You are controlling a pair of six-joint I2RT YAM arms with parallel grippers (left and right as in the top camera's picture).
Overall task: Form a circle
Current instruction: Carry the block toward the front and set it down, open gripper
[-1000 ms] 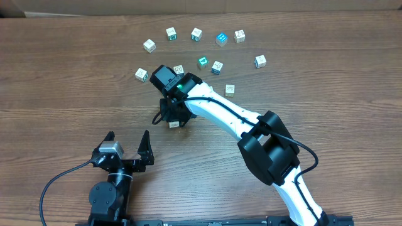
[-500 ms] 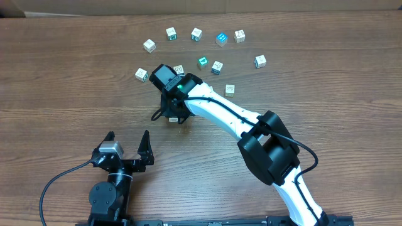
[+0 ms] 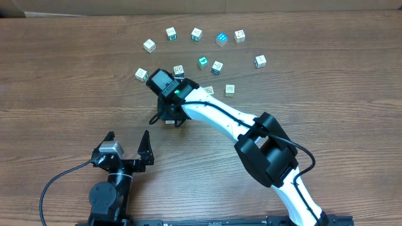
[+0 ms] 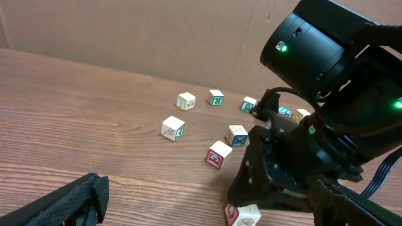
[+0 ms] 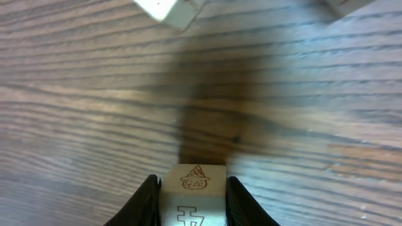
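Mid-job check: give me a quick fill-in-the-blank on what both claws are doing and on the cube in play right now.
The right claw is ____ on a small wooden cube.
The top face of that cube shows a drawing of an ice-cream ____.
The left claw stands ____ and holds nothing.
Missing words: shut; cone; open.
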